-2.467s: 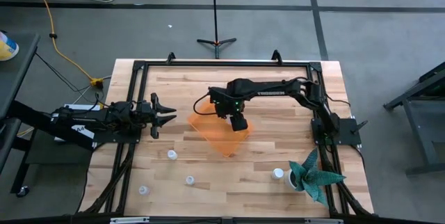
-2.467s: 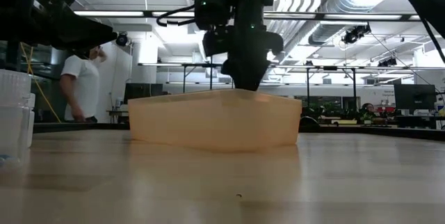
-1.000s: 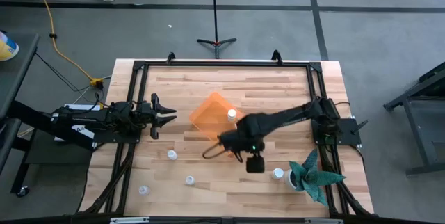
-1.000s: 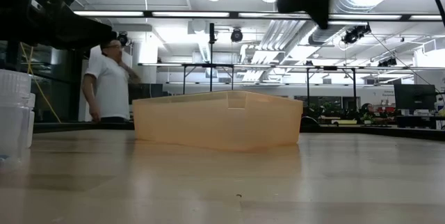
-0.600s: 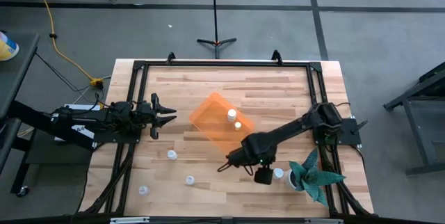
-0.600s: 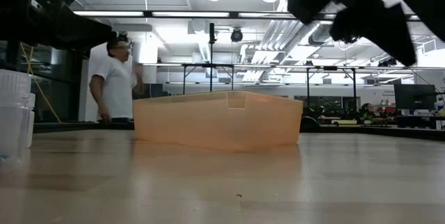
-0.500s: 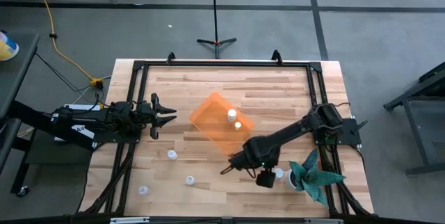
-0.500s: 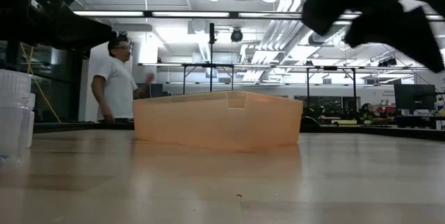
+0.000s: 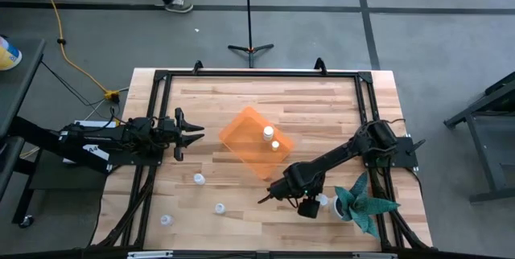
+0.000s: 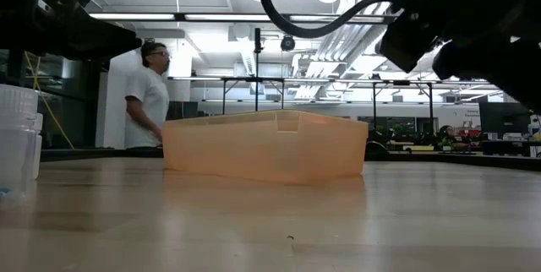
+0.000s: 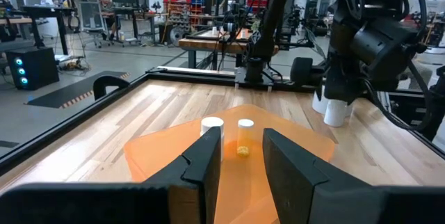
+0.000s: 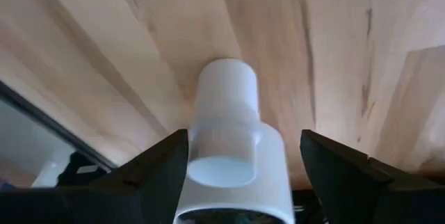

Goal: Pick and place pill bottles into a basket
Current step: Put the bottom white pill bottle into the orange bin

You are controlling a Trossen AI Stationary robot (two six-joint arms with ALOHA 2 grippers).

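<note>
My right gripper (image 9: 311, 205) is open near the table's near right corner, low over a white pill bottle (image 9: 323, 201). In the right wrist view its two fingers (image 12: 156, 172) stand on either side of that bottle (image 12: 229, 123). The orange basket (image 9: 251, 142) sits mid-table with two pill bottles (image 9: 267, 133) (image 9: 275, 144) standing in it. Three more bottles (image 9: 199, 179) (image 9: 219, 208) (image 9: 166, 220) stand on the table at the near left. My left gripper (image 9: 191, 134) is open and empty at the table's left side, facing the basket (image 11: 167, 147).
A teal-green leafy plant (image 9: 366, 204) lies right beside the bottle at the near right corner. A black frame (image 9: 161, 78) runs around the table. A person (image 10: 150, 95) walks in the room beyond. Bare wood lies between the basket and the near edge.
My right gripper has gone from beside the basket toward the table's near right corner, ending with its fingers around the bottle next to the plant. The basket and its bottles have stayed put. The person behind has walked along.
</note>
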